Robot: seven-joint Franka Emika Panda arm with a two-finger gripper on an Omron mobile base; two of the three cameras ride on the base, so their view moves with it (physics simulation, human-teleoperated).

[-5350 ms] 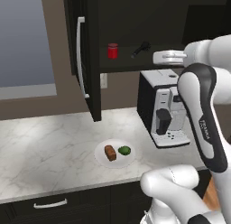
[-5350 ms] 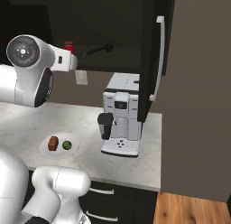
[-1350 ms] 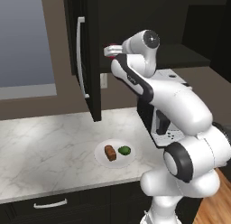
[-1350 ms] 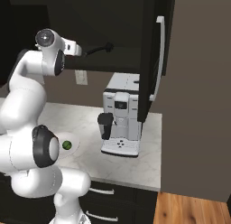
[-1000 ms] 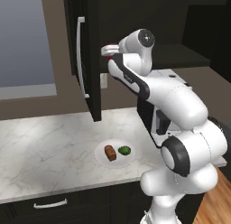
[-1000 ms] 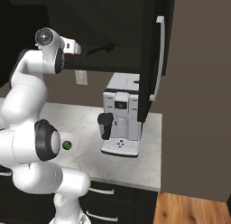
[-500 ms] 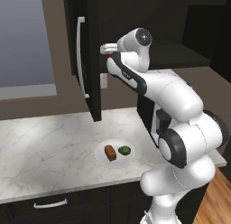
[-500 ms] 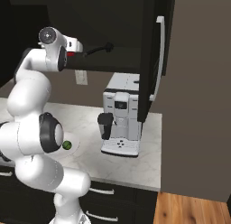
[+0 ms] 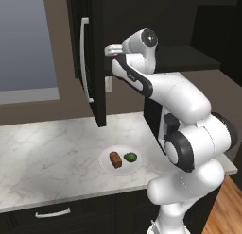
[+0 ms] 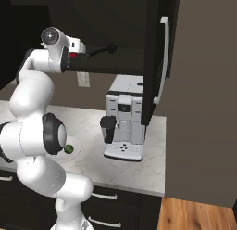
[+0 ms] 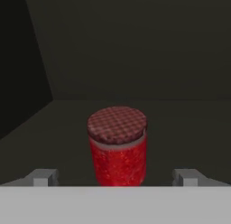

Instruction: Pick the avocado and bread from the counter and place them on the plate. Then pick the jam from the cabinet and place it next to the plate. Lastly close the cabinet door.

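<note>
claw: spread wide, jam jar centred ahead, untouched
advice: ease forward level, pinch below the lid, lift straight

Base views look forward-down from behind, sharing the counter; hand view sits close, apparently inside the cabinet.

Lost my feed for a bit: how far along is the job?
Done: bread and avocado lie on the plate. In hand: the open pincer straddles the jam in the cabinet, not gripped. Left: jam beside the plate, then shut the cabinet door.
</note>
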